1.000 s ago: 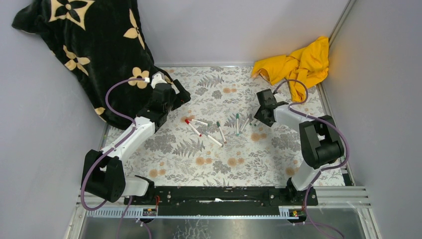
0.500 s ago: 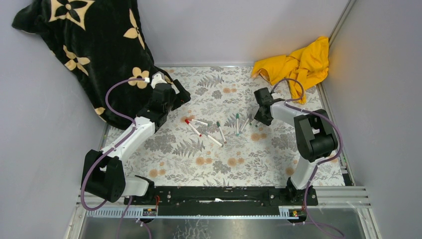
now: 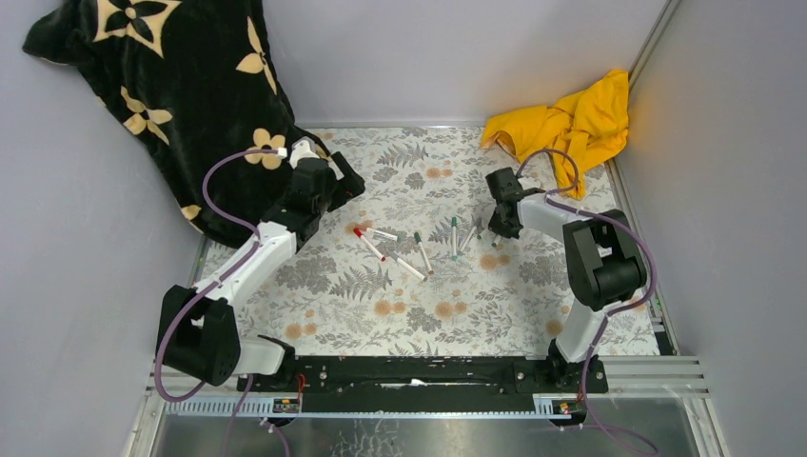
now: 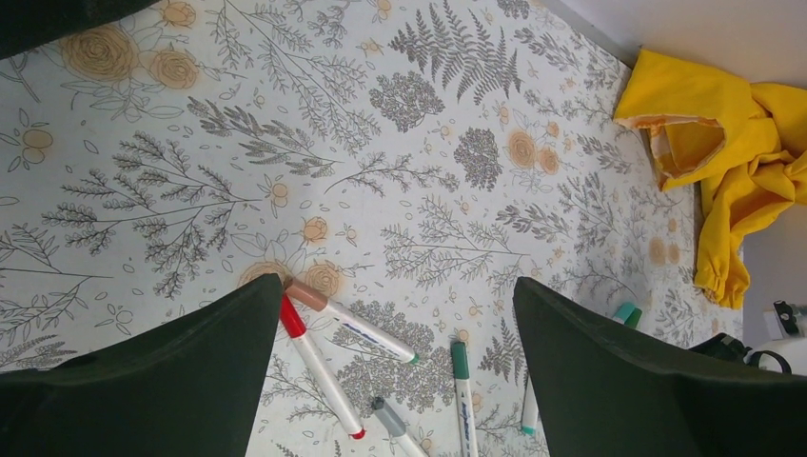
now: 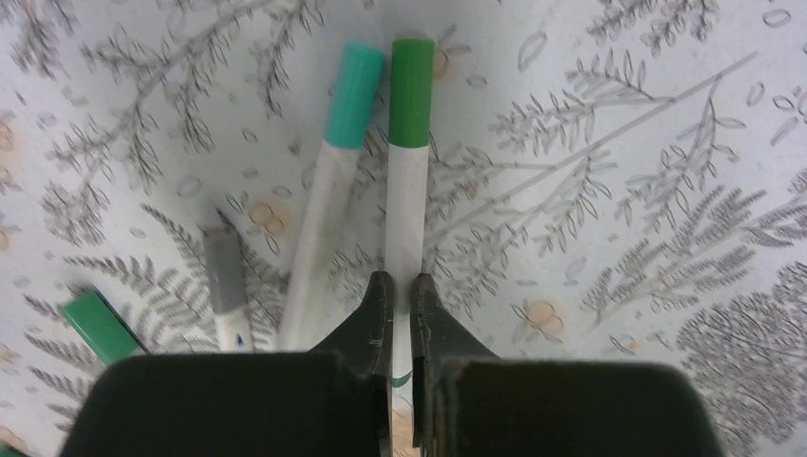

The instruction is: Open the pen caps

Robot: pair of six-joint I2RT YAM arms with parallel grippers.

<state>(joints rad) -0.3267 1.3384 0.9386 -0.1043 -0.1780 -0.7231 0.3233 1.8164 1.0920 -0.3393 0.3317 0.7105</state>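
Observation:
Several white marker pens (image 3: pixel 409 249) lie scattered mid-table on the floral cloth. My right gripper (image 3: pixel 490 226) (image 5: pixel 401 290) is shut on the white barrel of one pen, whose dark green cap (image 5: pixel 411 90) points away from the fingers. A teal cap (image 5: pixel 354 95) lies just left of it, with a grey cap (image 5: pixel 224 271) and another green cap (image 5: pixel 100 324) farther left. My left gripper (image 3: pixel 344 186) (image 4: pixel 398 284) hangs open above the table, nothing between its fingers. Below it lie a red cap (image 4: pixel 292 317), a tan cap (image 4: pixel 306 295) and a green cap (image 4: pixel 460 359).
A black blanket with cream flowers (image 3: pixel 171 86) drapes over the back left corner, close behind my left arm. A crumpled yellow cloth (image 3: pixel 571 124) (image 4: pixel 723 143) sits at the back right. Grey walls close in three sides.
My right gripper has moved down a little and closed from open onto the green-capped pen's barrel. The left arm has stayed still and open.

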